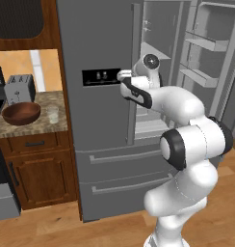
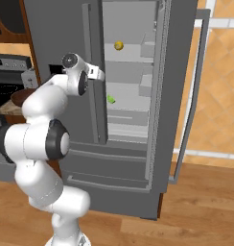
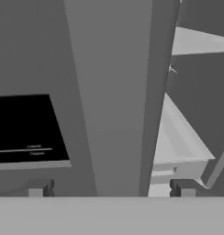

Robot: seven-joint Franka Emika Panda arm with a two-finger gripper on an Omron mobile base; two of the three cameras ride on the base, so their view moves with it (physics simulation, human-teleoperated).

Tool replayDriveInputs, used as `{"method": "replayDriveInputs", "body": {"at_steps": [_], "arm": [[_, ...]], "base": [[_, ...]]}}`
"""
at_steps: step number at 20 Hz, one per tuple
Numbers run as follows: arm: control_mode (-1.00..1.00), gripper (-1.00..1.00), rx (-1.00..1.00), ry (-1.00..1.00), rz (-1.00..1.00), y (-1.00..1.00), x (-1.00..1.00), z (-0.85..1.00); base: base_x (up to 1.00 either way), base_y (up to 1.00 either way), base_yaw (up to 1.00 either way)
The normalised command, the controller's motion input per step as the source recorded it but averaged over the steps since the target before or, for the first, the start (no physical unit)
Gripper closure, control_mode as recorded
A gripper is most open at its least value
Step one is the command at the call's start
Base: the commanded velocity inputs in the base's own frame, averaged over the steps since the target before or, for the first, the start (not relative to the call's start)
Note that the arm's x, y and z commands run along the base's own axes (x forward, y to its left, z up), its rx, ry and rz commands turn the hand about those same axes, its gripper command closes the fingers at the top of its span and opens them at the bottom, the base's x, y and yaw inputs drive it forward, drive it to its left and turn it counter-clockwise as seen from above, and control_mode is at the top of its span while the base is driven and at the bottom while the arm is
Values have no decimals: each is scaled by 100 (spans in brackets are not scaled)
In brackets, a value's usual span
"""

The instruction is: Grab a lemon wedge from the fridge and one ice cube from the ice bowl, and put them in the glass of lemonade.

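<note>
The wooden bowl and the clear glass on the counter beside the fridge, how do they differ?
The wooden bowl is wide, shallow, opaque and dark reddish-brown; the clear glass is narrow, upright and see-through with pale contents. The bowl lies nearer the toaster, the glass nearer the fridge. Both stand on the speckled counter, side by side.

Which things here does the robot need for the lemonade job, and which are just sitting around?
Needed:
fridge, its right door open
ice bowl
glass of lemonade
small green item on a fridge shelf, perhaps the wedge
gripper, open

Just sitting around:
toaster
round yellow fruit on an upper shelf
stove
</note>
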Motion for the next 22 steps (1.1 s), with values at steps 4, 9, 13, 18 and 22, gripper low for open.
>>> {"method": "replayDriveInputs", "body": {"at_steps": [4,9,13,18,22], "arm": [[-100,-100,-2,0,0,-17,34,0],[-100,-100,-1,0,0,0,33,-11],[-100,100,0,0,0,1,2,0],[-100,100,0,0,0,3,3,0],[-100,100,0,0,0,13,4,-1]], "base": [[0,0,0],[0,0,0],[0,0,0],[0,0,0],[0,0,0]]}}
